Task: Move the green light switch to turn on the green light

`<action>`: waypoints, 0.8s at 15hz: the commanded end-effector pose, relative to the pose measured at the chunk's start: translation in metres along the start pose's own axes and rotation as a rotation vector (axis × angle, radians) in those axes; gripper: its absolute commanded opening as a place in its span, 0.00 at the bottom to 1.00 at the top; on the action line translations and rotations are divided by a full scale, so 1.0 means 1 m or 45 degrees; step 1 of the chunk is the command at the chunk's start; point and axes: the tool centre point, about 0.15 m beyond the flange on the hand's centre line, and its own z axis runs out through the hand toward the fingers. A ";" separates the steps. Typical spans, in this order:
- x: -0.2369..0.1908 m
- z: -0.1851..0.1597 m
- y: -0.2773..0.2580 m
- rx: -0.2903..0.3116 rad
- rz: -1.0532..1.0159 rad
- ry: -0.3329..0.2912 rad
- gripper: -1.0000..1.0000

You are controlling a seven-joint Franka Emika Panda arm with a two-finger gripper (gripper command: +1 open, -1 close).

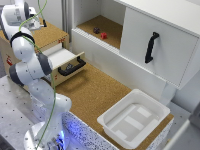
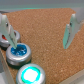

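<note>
1. Starting at the gripper [image 2: 39, 31]: in the wrist view the two fingers [image 2: 70, 31] stand wide apart with nothing but bare cork between them. It's gripping nothing.
2. Right by one finger in that view there's a row of round buttons on the cork: a red button [image 2: 7, 40] partly behind the fingertip, a blue button [image 2: 19, 52] next to it, and a green button [image 2: 30, 75] that's glowing bright at the frame edge. All three have grey metal rims.
3. I can't make out any separate switch or lever for the green light in either view, so I can't tell where it sits beyond that glowing green button.
4. In the exterior view the arm [image 1: 30, 70] folds up on that view's left, its hand up by the top corner over a small cork-topped box [image 1: 50, 34]. The gripper itself is too blurry to make out there.
5. Just below that box a drawer [image 1: 67, 61] with a black handle is pulled out.
6. Further out, a white cabinet [image 1: 160, 45] has a black door handle and an open shelf holding a red thing [image 1: 104, 35] and a dark thing [image 1: 96, 30].
7. A white bin [image 1: 135, 117] sits on the cork tabletop [image 1: 95, 92] toward the exterior view's right, well apart from the arm.
</note>
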 end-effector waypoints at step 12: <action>-0.039 0.004 0.183 -0.216 0.526 -0.013 1.00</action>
